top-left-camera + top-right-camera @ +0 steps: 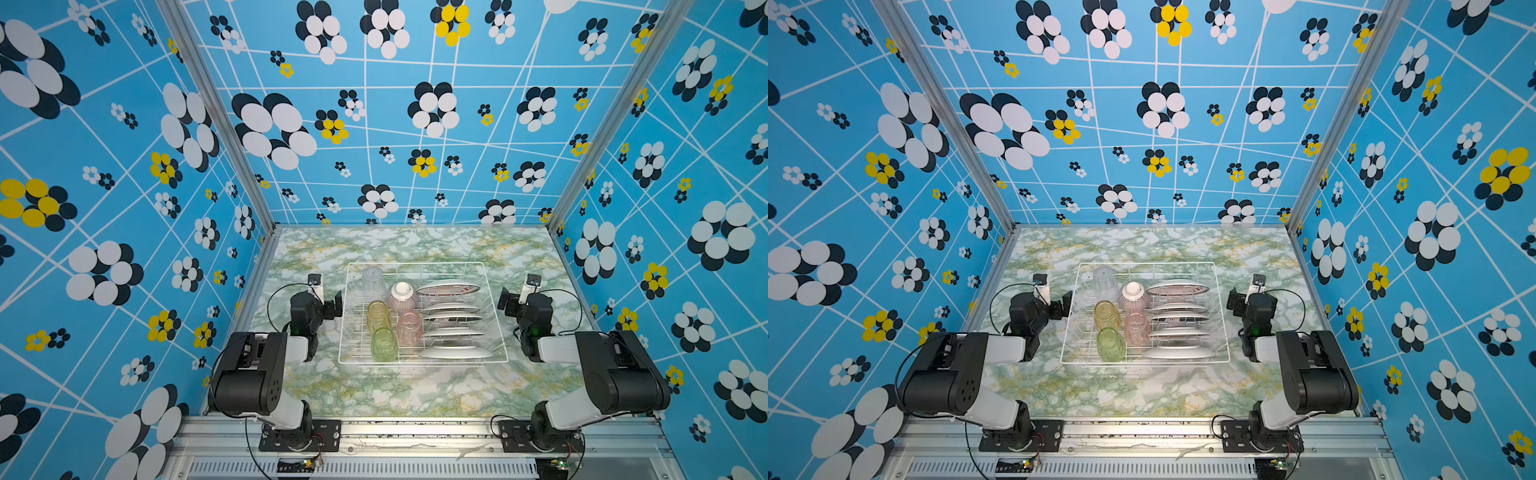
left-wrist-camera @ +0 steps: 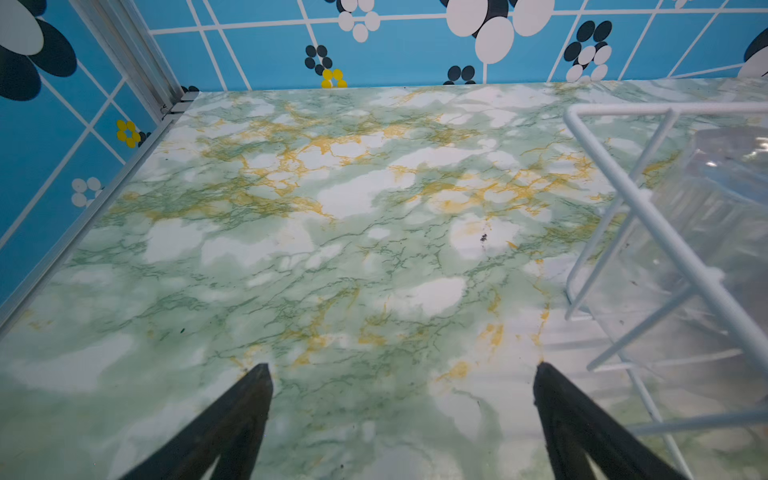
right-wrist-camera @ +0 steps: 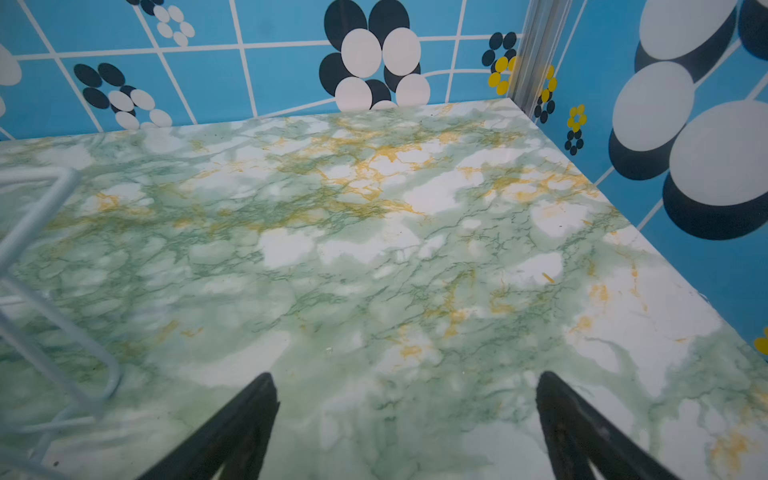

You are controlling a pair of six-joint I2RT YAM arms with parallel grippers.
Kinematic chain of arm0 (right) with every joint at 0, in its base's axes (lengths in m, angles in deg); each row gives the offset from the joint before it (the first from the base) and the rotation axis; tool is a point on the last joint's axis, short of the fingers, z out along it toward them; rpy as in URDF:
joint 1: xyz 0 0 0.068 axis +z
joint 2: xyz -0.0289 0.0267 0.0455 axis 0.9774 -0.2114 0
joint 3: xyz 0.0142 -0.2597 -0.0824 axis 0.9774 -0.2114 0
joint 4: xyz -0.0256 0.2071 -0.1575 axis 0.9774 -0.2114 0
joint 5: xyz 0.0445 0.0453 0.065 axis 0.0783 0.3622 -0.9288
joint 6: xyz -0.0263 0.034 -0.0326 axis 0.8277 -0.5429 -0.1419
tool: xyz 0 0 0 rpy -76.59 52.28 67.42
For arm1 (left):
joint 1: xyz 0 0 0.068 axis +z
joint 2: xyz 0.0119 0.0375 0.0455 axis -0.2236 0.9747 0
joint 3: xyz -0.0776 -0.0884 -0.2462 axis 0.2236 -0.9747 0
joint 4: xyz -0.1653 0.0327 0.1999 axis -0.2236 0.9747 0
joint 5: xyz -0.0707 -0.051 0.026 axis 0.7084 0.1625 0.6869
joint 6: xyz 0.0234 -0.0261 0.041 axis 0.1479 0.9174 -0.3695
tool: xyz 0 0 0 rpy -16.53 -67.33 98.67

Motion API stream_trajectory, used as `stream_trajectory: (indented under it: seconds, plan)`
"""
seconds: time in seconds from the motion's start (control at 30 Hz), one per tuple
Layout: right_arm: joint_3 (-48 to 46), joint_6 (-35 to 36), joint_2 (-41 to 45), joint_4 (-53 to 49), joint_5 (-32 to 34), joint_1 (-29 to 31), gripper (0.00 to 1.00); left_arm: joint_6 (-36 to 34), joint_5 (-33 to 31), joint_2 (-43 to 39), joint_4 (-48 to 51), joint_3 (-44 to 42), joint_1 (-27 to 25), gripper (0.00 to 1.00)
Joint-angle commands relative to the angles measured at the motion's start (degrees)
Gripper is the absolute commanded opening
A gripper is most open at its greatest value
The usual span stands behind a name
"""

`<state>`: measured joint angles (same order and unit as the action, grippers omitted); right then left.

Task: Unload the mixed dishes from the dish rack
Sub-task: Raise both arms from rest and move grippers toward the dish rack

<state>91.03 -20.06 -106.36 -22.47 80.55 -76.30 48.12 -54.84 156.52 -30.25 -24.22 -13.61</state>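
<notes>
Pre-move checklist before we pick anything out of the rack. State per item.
1. Left gripper open and empty: ok.
2. Right gripper open and empty: ok.
3. Both grippers outside the rack, one at each side: ok.
4. Tumblers standing apart, nothing stacked on them: ok. Rim up or down: cannot tell.
5. Plates on edge in the slots: ok.
6. Bare table in front of the rack for set-down: ok.
</notes>
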Motion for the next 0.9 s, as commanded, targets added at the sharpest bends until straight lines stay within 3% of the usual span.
stream_trajectory:
  seconds: [0.0,0.33,0.43,0.53,0.57,0.6,0.7,0.87]
  plan:
    - [1.20,0.85,-0.70,1.14,0.94,0.44,0.99,0.65,0.94,0.85,-1.77,1.45,0.69,0.99]
    - [1.37,0.71,-0.66,1.03,0.83,0.44,0.96,0.99,2.83,0.89,-1.59,1.59,1.50,0.98]
    - [1.29,0.67,-0.62,1.03,0.94,0.39,0.83,0.83,3.51,0.20,-0.29,2.30,1.57,0.77]
    - [2.68,-0.81,1.56,-3.00,4.58,0.34,0.76,1.91,1.69,-4.72,16.45,9.22,1.82,0.48]
    - [4.35,-1.70,3.90,-8.55,6.69,0.19,0.75,2.46,0.92,-6.55,24.54,12.86,1.83,0.35]
    - [6.67,-2.38,6.56,-14.90,8.57,0.14,0.72,2.99,1.01,-8.21,29.71,15.78,1.74,0.31]
    - [11.69,-1.82,14.74,-29.83,10.24,0.08,0.66,3.02,0.63,-14.13,39.35,20.96,-0.96,0.29]
    - [17.34,-2.53,31.13,-51.08,0.71,0.08,0.61,-0.57,-6.21,-21.09,59.03,33.94,-13.55,0.29]
